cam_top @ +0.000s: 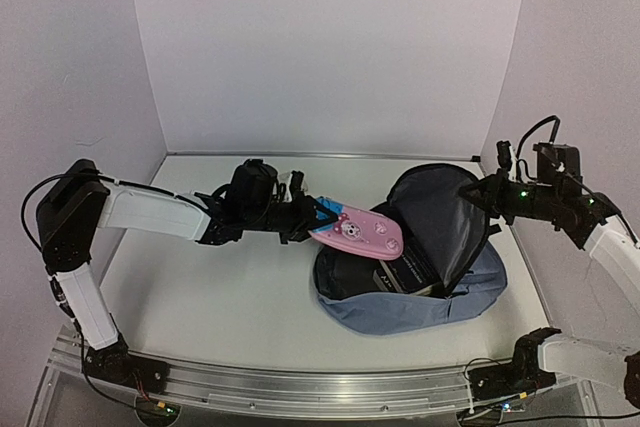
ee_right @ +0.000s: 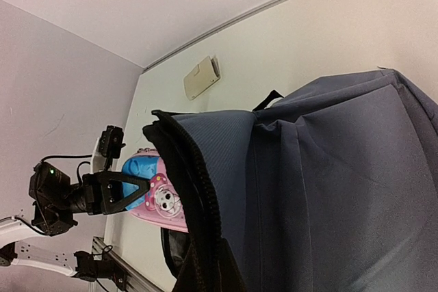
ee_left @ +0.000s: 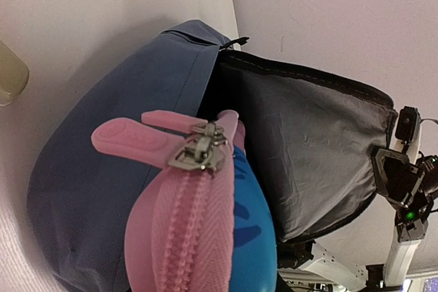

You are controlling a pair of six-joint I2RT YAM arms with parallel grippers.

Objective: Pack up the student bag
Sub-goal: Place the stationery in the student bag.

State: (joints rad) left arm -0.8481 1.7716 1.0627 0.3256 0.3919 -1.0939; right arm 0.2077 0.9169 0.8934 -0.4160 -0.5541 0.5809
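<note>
The student bag lies on the table at the right, grey-blue, with its mouth wide open. Its flap is lifted upright, and my right gripper is shut on the flap's zip edge. My left gripper is shut on one end of a pink pencil case with a cartoon face, tilted over the mouth of the bag. In the left wrist view the case's pink zip and blue side fill the foreground and hide my fingers. A dark book lies inside the bag.
A small beige object lies on the table behind the bag, near the back wall; it also shows at the left edge of the left wrist view. White walls close in the table on three sides.
</note>
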